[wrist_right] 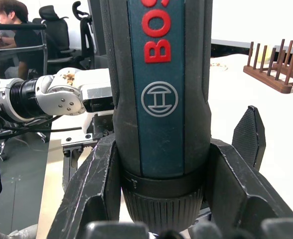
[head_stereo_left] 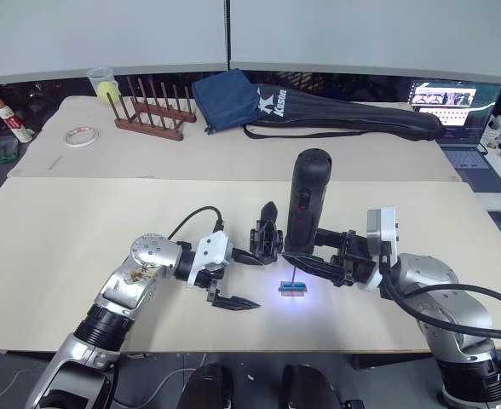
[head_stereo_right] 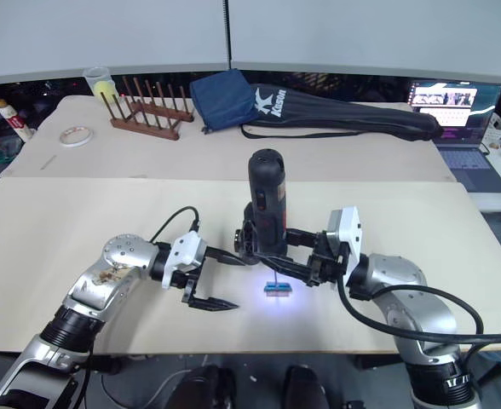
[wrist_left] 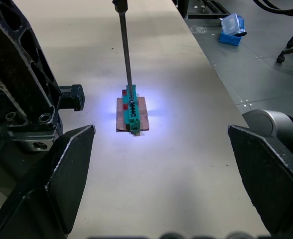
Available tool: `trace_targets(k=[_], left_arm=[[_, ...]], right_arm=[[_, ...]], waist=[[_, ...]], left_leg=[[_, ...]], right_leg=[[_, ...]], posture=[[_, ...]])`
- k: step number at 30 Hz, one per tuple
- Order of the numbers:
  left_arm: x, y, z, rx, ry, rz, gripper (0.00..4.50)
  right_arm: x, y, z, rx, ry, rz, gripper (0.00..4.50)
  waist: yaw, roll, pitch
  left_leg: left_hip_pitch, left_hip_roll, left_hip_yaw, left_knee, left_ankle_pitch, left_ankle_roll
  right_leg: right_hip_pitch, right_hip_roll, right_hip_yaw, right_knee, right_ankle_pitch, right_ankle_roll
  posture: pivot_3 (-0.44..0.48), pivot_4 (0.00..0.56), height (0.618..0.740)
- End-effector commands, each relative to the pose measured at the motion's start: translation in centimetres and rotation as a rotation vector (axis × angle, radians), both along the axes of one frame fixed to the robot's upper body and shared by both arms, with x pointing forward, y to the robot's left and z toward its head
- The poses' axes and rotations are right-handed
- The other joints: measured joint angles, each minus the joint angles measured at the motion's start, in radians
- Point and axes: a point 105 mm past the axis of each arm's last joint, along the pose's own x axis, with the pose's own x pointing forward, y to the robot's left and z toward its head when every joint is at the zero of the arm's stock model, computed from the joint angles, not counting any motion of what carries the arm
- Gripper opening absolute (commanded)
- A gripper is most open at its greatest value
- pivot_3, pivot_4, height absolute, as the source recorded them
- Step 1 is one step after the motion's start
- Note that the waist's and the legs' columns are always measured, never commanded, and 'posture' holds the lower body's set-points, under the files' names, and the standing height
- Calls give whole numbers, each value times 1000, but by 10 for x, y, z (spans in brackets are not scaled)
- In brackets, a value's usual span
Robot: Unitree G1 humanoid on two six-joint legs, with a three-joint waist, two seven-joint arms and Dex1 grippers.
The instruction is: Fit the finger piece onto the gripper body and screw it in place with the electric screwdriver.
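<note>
The electric screwdriver (head_stereo_left: pixel 307 198) stands upright over the near table, with my right gripper (head_stereo_left: pixel 317 254) shut around its lower barrel (wrist_right: pixel 161 99). Its thin metal bit (wrist_left: pixel 125 50) points down onto a small green block (wrist_left: pixel 131 110), which is lit by a bluish glow. The gripper body (head_stereo_left: pixel 267 239), black with one pointed finger sticking up, stands just left of the screwdriver. My left gripper (head_stereo_left: pixel 259 283) is open beside it; the farther finger (head_stereo_left: pixel 249 259) reaches its base, and nothing lies between the fingers. I cannot pick out the finger piece as a separate part.
On the far table lie a long black zipped bag (head_stereo_left: pixel 344 118), a blue pouch (head_stereo_left: pixel 225 98), a wooden rack (head_stereo_left: pixel 152 118), a tape roll (head_stereo_left: pixel 82 135) and a cup (head_stereo_left: pixel 103 83). A laptop (head_stereo_left: pixel 457 115) sits at far right. A person (wrist_right: pixel 7 17) sits in the background.
</note>
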Motion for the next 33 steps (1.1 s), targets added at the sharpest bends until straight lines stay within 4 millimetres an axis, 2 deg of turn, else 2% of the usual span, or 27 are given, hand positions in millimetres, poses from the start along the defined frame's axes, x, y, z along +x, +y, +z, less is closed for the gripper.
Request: trace_targets(k=[1,16,23,27,33], left_arm=[[1,-4,8,-14,-46,-18,4500],[3,-3,9,-11,-50,-12,4500],[5,-2,9,-11,-52,-7,4500],[4,-3,10,-15,-52,-8,4500],[6,-4,11,-21,-56,-7,4500]], right_arm=[[-6,-1,16,17,-85,11,1940],[-6,2,11,9,-73,17,1940],[-9,4,17,19,-93,24,1940],[-7,2,16,-31,-153,16,1940],[-8,1,10,-59,-135,19,1940]], waist=[[0,0,0],[0,0,0],[0,0,0],[0,0,0],[0,0,0]], left_leg=[[0,0,0,0,0,0],[0,0,0,0,0,0],[0,0,0,0,0,0],[0,0,0,0,0,0],[0,0,0,1,0,0]], right_leg=[[0,0,0,0,0,0],[0,0,0,0,0,0],[0,0,0,0,0,0],[0,0,0,0,0,0],[0,0,0,0,0,0]], posture=[[0,150,740],[0,150,740],[0,150,740],[0,150,740],[0,150,740]])
